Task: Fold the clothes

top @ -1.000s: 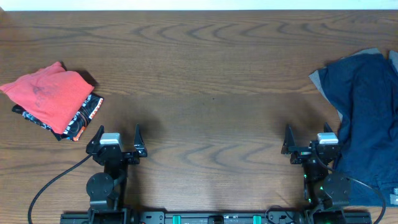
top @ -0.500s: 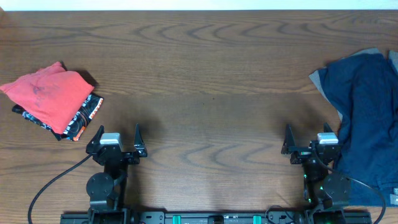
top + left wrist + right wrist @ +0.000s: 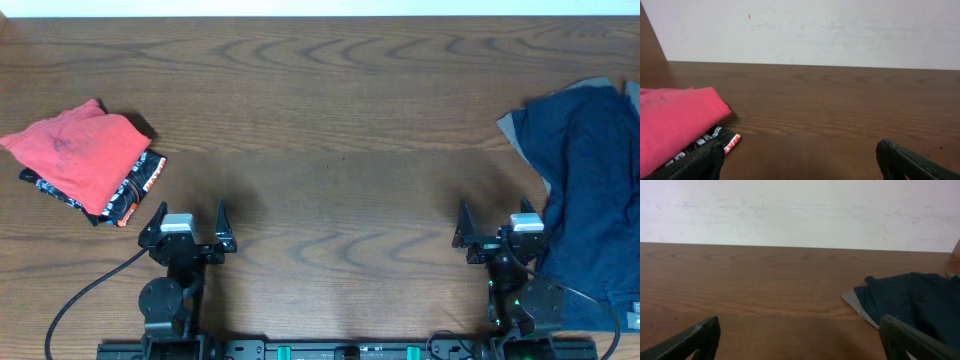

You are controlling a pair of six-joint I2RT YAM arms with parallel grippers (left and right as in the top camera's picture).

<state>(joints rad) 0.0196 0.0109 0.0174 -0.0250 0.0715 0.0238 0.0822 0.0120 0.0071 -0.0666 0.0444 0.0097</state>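
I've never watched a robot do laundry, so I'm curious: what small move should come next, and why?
Probably the right fingers should reach for the navy garment beside them. They stand open and empty, that garment lies crumpled over a grey garment, and the red garment on the left already looks folded.

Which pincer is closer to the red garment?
Left. The left pincer sits just below-right of the red garment; the right pincer is far across, beside the navy clothes.
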